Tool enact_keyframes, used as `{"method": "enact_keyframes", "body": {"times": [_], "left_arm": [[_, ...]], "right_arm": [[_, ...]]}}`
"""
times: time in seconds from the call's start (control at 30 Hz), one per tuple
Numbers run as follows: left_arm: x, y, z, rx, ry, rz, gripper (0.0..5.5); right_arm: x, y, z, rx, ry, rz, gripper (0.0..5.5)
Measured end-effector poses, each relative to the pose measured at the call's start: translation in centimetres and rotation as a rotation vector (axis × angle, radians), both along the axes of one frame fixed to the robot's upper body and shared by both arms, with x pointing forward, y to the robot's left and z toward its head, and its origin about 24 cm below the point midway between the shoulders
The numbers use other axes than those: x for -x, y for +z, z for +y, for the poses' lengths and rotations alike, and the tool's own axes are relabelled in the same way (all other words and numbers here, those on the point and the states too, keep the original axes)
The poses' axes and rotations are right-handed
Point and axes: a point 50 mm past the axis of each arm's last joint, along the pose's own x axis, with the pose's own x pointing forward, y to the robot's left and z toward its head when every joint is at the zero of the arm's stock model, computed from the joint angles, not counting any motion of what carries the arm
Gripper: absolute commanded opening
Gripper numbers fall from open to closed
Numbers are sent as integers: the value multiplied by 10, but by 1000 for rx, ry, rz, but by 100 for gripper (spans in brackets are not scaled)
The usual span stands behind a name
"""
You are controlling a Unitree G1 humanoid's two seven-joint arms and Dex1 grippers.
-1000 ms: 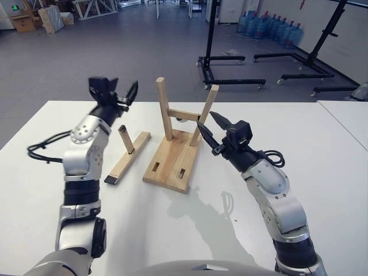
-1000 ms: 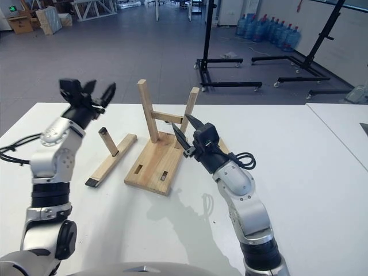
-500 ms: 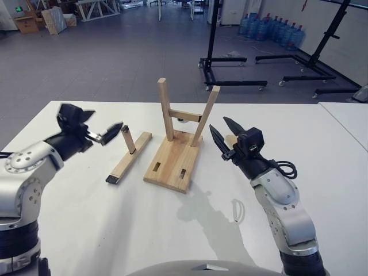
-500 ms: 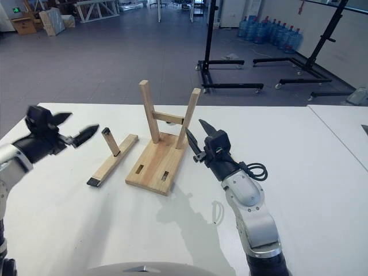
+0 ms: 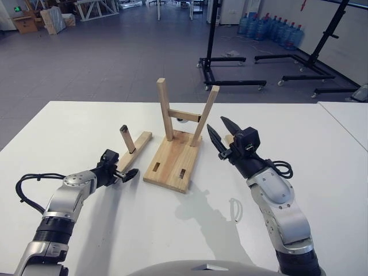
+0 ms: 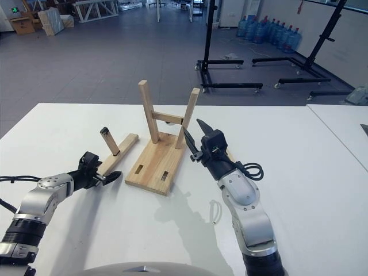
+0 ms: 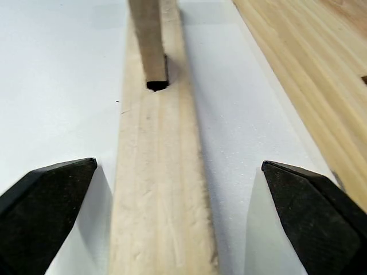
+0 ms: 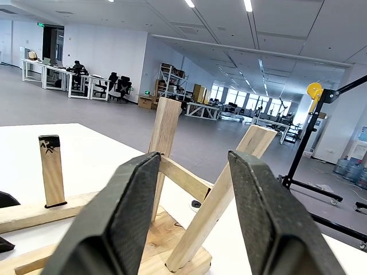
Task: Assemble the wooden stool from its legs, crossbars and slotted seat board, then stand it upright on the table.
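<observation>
Leg piece (image 5: 133, 150) lies straddled by our left gripper (image 7: 178, 197), fingers (image 7: 46, 195) spread, long axis toward 1 o'clock.

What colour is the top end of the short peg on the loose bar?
Black; the short peg is plain wood below. Clearest in the right wrist view.

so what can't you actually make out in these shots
- Wooden piece behind the right gripper: mostly hidden by it in the eye views, so its shape is unclear.
- Small round thing behind the crossbar: too small and partly covered to identify.
- Loose bar in the left wrist view: both ends are cut off by the picture's edges.
</observation>
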Motion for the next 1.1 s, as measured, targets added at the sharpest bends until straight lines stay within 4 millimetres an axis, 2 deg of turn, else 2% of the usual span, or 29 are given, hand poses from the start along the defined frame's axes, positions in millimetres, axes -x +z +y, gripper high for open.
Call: {"method": "enact_keyframes", "body": {"times": [0.33,0.6,0.7,0.77,0.87,1.0,1.03,1.1], "left_arm": [[5,2,3,-36,-157,50,337],[6,4,1,-33,-149,30,212],[6,10,5,-31,-97,1,201],[-6,27,3,-30,-21,-110,201],[-30,72,-1,-17,90,-349,201],[-38,111,-4,41,233,-570,201],[-41,130,-5,62,275,-668,201],[-42,186,-15,108,277,-911,201]], "right_arm": [[0,0,4,-9,-18,-9,217],[-3,-4,3,-10,-58,-1,217],[-4,-5,3,0,-64,2,217],[-6,-5,4,7,-59,0,217],[-8,-4,4,22,-46,-1,217],[-15,4,-1,21,-37,-16,217],[-18,9,-3,-1,-35,-15,217],[-25,19,-8,-82,-31,6,217]]}}
